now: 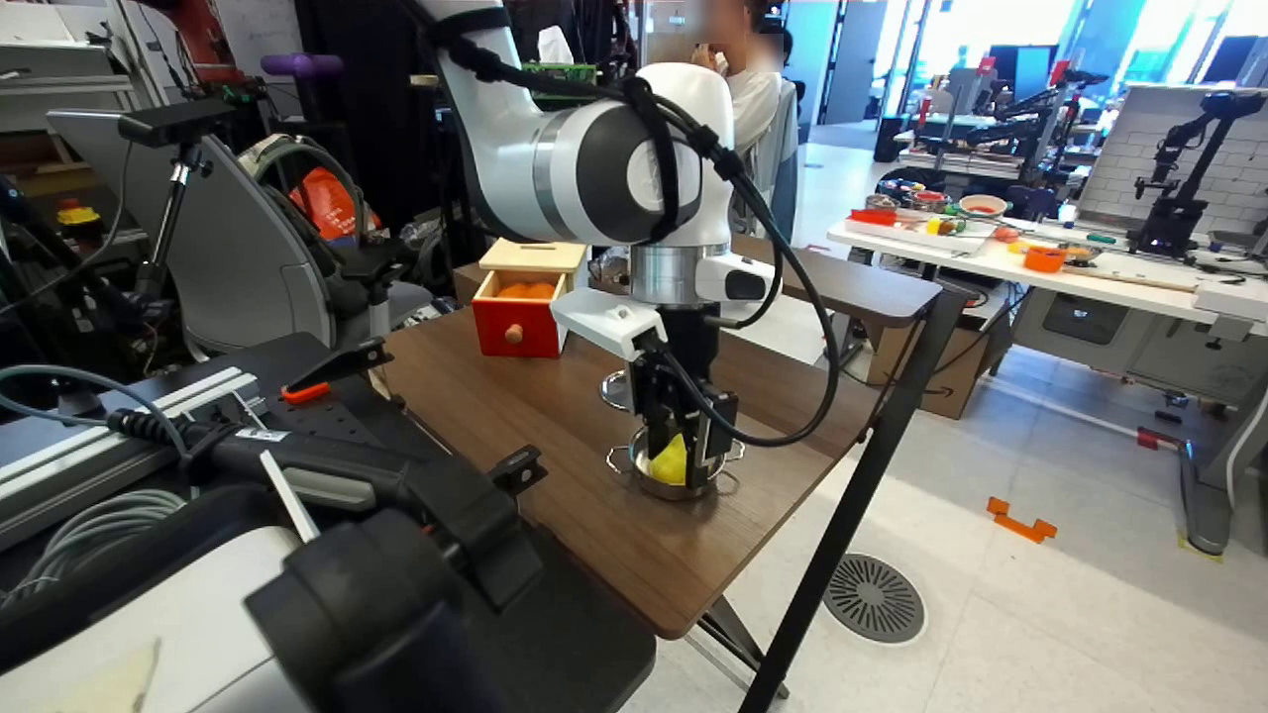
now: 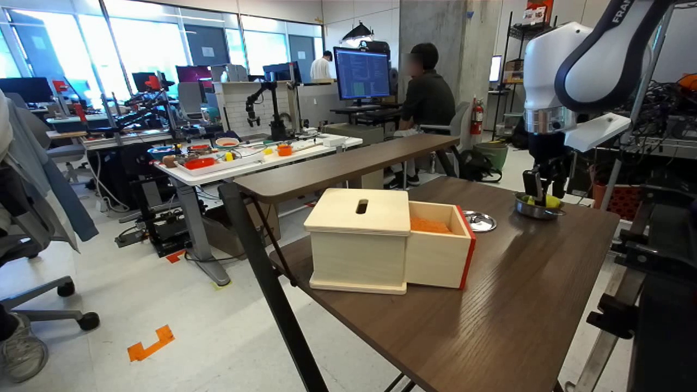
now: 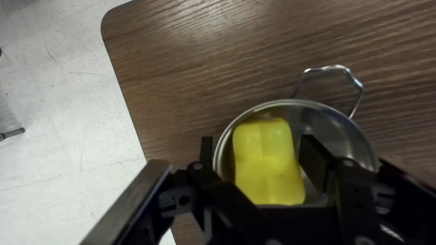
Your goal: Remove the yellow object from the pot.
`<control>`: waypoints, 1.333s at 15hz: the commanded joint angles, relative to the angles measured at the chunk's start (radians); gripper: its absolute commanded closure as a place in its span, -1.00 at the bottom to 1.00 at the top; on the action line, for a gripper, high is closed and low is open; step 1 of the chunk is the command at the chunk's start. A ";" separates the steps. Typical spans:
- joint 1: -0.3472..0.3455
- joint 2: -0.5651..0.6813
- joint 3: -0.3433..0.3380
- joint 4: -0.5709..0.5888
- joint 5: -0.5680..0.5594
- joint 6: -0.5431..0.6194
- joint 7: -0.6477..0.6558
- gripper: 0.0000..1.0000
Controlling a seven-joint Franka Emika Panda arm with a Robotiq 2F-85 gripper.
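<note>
The letters “FRAN” (image 2: 622, 11) on the white robot arm (image 2: 604, 71) in an exterior view

A lobed yellow block (image 3: 265, 161) lies inside a wire-handled metal pot (image 3: 335, 134) on the wood-grained desk (image 3: 190, 68), black fingers (image 3: 315, 165) parted on either side of the block.

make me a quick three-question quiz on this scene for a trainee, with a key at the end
1. Multiple choice: what is the yellow lump sitting in? (a) cardboard box (b) silver pot (c) green bin
2. True or false: the gripper is shut on the yellow lump.
3. Fill in: the wooden box has an open drawer, and the drawer's front panel is coloured ____.

Key:
1. b
2. False; the wrist view shows gaps on both sides of the yellow lump.
3. red
</note>
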 commanded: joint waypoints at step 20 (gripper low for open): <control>-0.025 -0.161 0.027 0.024 0.105 -0.047 -0.063 0.68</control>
